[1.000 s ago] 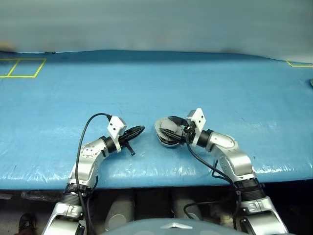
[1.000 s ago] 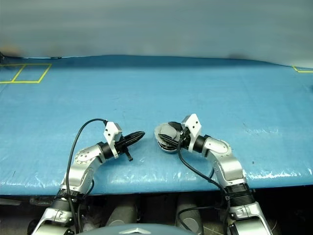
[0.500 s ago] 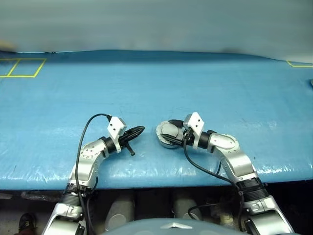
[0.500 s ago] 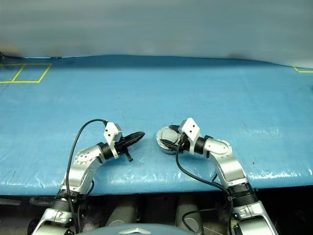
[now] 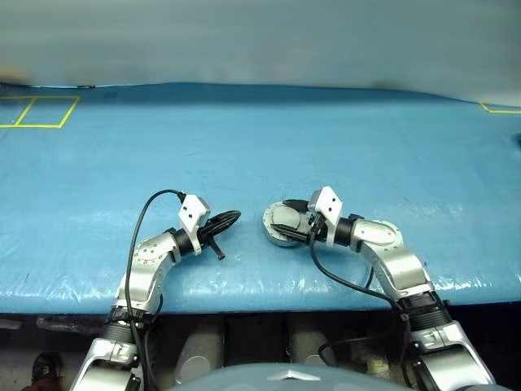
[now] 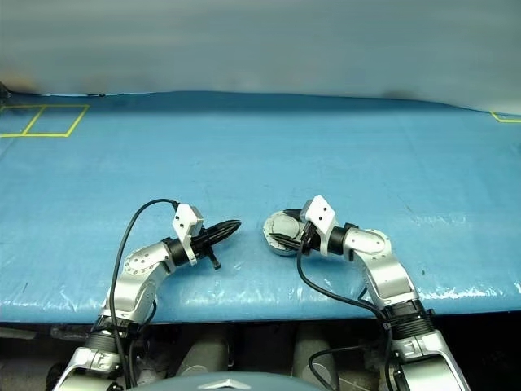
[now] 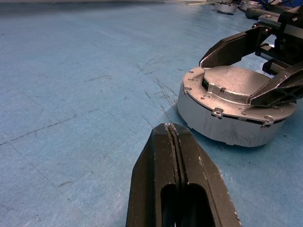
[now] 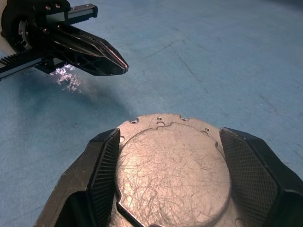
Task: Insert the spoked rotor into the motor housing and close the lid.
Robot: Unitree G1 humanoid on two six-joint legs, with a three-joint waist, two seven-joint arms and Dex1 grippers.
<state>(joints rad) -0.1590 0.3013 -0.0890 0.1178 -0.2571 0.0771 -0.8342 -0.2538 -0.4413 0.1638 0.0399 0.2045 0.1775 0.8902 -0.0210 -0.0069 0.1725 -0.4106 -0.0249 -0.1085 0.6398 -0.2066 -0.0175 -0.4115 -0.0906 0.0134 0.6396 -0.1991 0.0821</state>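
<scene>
The right gripper (image 8: 173, 161) is set around the round silver metal motor housing (image 7: 232, 111), with one black finger (image 8: 102, 168) on each side of its scratched flat silver lid (image 8: 173, 172), which is closed on top. The housing is seen resting on the blue table cover (image 5: 244, 138), near the front edge. The left gripper (image 7: 173, 137) is pressed tight together, empty, and is pointed at the housing from just beside it.

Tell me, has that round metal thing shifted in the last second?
Yes. The motor housing, tilted up earlier in the right gripper, now lies flat on the blue table; the left gripper hasn't moved.
</scene>
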